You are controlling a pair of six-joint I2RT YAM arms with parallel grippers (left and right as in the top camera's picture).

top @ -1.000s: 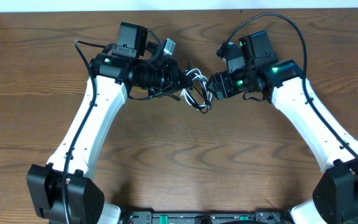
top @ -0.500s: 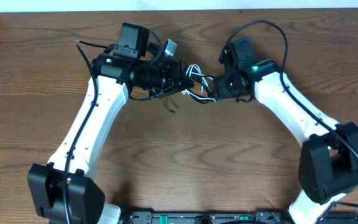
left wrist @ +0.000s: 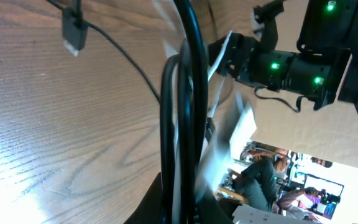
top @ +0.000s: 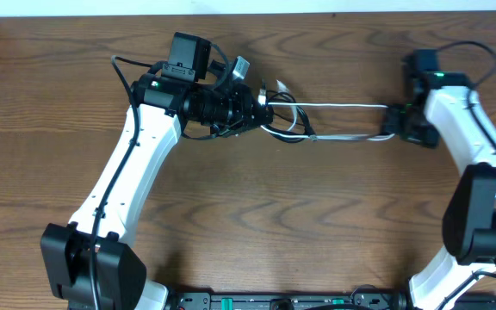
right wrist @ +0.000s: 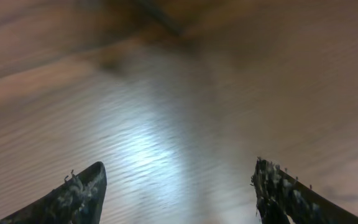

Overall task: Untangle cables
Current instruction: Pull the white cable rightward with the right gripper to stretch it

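Swung far out to the right since a second ago: black two-finger right gripper (top: pixel 393 126), fingers spread wide, nothing seen between. Thin black and white cables (top: pixel 338 107) stretched straight from it to left gripper (top: pixel 261 110), clamped tight on their tangle.

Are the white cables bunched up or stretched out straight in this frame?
Stretched out straight: the white cables run in two straight lines from the left gripper toward the right gripper.

thin white-and-black cables (top: pixel 343 106) — taut, level
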